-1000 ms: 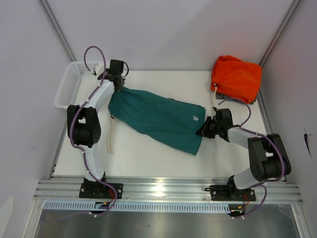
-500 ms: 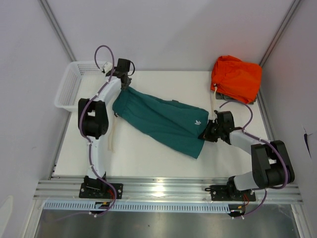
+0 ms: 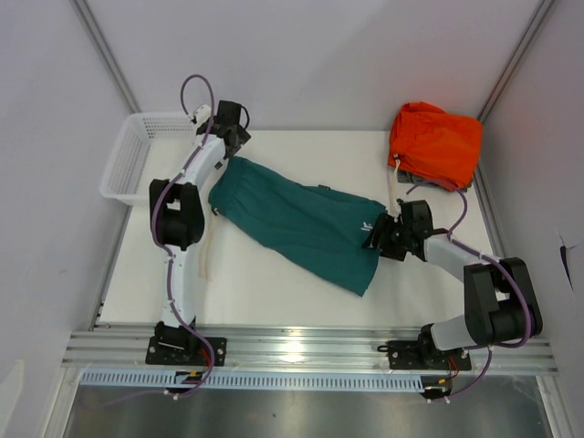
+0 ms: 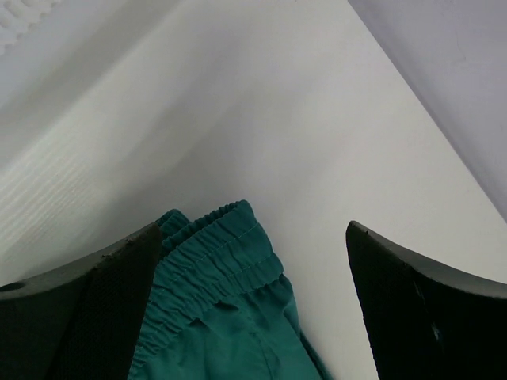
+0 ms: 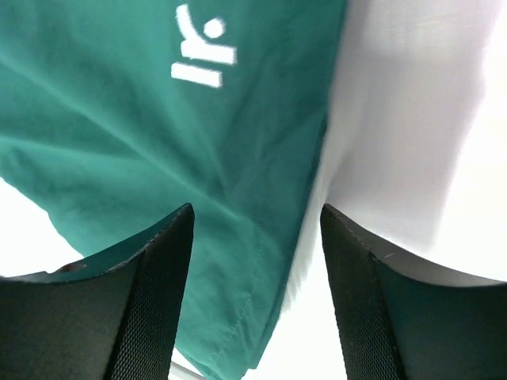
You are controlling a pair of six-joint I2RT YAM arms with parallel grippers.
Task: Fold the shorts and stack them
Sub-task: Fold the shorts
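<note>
The teal-green shorts (image 3: pixel 292 219) lie flat and slanted across the white table (image 3: pixel 274 292), waistband at the back left and leg hems at the right. My left gripper (image 3: pixel 231 148) stands open over the waistband corner; in the left wrist view the gathered elastic (image 4: pixel 214 261) lies between the wide-apart fingers of that gripper (image 4: pixel 252 229). My right gripper (image 3: pixel 375 239) is open at the hem end. In the right wrist view, the hem fabric (image 5: pixel 158 134) with its white logo (image 5: pixel 202 55) lies loose under the spread fingers of this gripper (image 5: pixel 257 210).
An orange folded garment (image 3: pixel 436 141) sits at the back right corner. A white basket (image 3: pixel 128 164) stands on the table's back left. The cream drawstring (image 3: pixel 206 251) trails on the table left of the shorts.
Both grippers have opened and let go of the shorts. The left arm reached further back and right, and the shorts shifted slightly right and now lie flat.
</note>
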